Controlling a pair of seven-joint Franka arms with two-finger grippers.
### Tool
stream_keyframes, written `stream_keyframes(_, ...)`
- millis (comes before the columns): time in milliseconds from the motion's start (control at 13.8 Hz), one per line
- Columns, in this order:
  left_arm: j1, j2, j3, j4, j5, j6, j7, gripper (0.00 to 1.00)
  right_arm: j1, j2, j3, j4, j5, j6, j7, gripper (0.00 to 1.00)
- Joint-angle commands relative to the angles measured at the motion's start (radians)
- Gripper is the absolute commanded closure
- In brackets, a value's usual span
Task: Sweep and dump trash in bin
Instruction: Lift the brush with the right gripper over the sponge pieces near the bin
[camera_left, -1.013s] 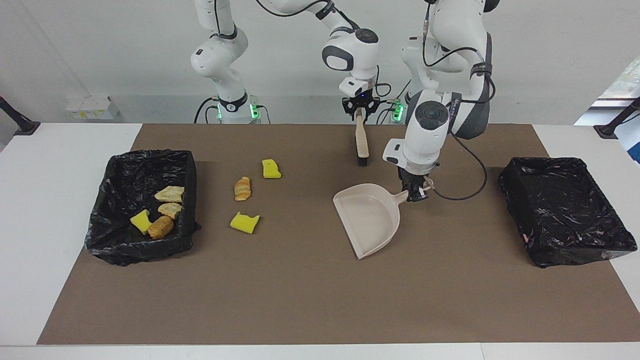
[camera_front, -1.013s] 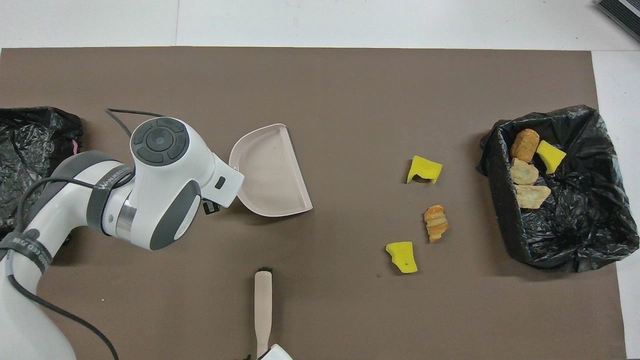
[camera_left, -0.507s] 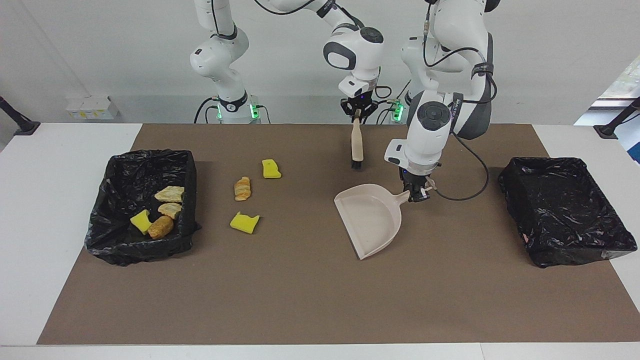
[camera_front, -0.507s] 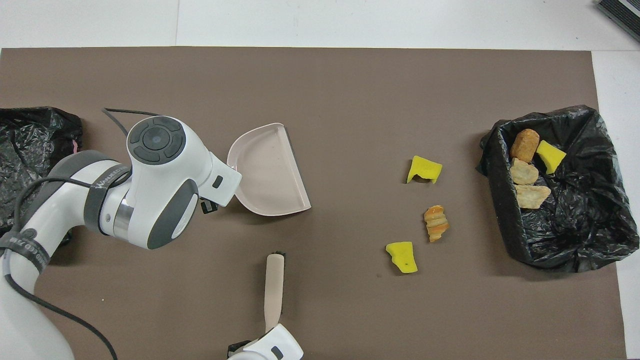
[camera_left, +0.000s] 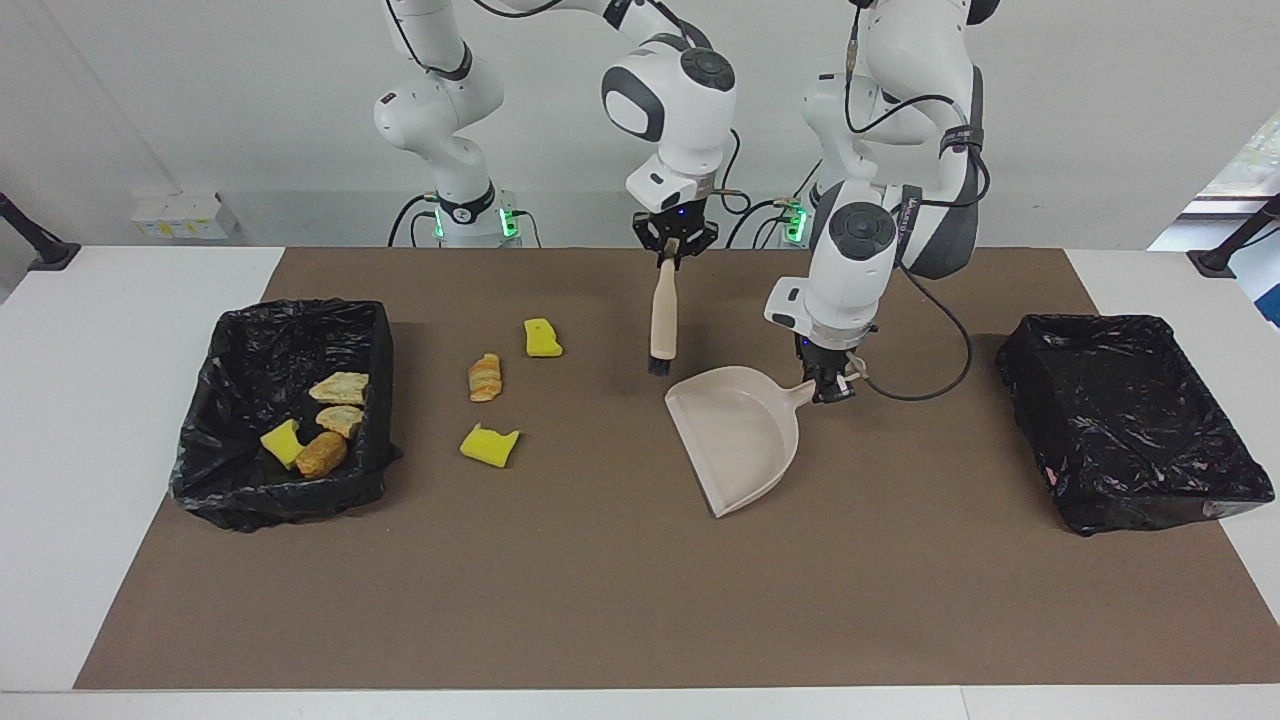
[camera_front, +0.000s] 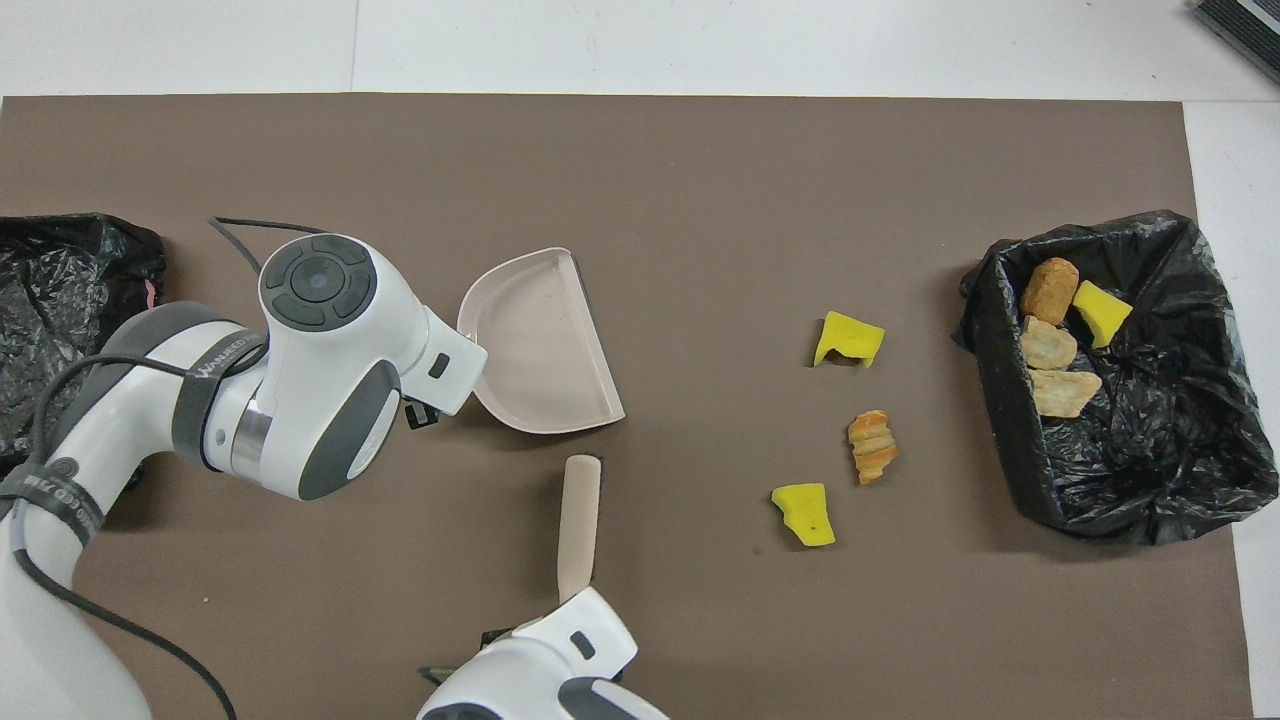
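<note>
The right gripper (camera_left: 671, 250) is clamped on the end of the brush (camera_left: 662, 318) handle, and the brush is held roughly level with its black bristles pointing down. Compared with one second ago, this gripper has carried the brush toward the right arm's end of the surface and farther out from the robots: the bristles, previously over the mat nearer the robots than the dustpan handle, now hang just beside the dustpan's corner nearest the robots. In the overhead view the brush (camera_front: 579, 525) handle has advanced up the frame and the right wrist now shows at the bottom edge.

The left gripper (camera_left: 830, 387) is closed on the dustpan (camera_left: 737, 435) handle. The dustpan rests flat on the brown mat (camera_left: 620, 600) with its open mouth facing the right arm's end of the surface. Its position has not changed noticeably across the frames.

The trash has not moved. Three pieces lie loose on the mat between the dustpan and the bin: a yellow sponge chunk (camera_left: 543, 338) nearest the robots, a brown bread-like lump (camera_left: 485, 377) beside it, and a second yellow sponge chunk (camera_left: 489, 445) farthest from the robots. Four pieces lie inside the black-lined bin (camera_left: 250, 330) at the right arm's end. A second black-lined bin (camera_left: 1130, 420) stands at the left arm's end.
</note>
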Motion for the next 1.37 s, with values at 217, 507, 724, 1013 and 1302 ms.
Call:
stream_keyframes(217,-0.008,-0.026,0.004,-0.027,0.018,0.0,-0.016,1.0,-0.221,0.011,0.01,0.008,-0.055,-0.026,-0.208,1.0)
stream_keyframes(507,-0.002,-0.024,0.003,-0.027,0.017,0.017,-0.007,1.0,-0.37,0.023,0.01,-0.034,-0.121,0.037,-0.431,1.0)
stream_keyframes(724,-0.001,-0.024,0.003,-0.025,0.017,0.026,-0.003,1.0,-0.506,0.045,0.01,-0.049,-0.169,0.117,-0.605,1.0)
stream_keyframes(1013,0.002,-0.023,0.003,-0.027,0.017,0.029,-0.002,1.0,-0.628,0.034,0.012,-0.173,-0.197,0.28,-0.736,1.0)
stream_keyframes(1302,0.001,-0.024,0.003,-0.031,0.017,0.027,0.023,1.0,-0.587,0.063,0.015,-0.228,-0.195,0.34,-0.736,1.0)
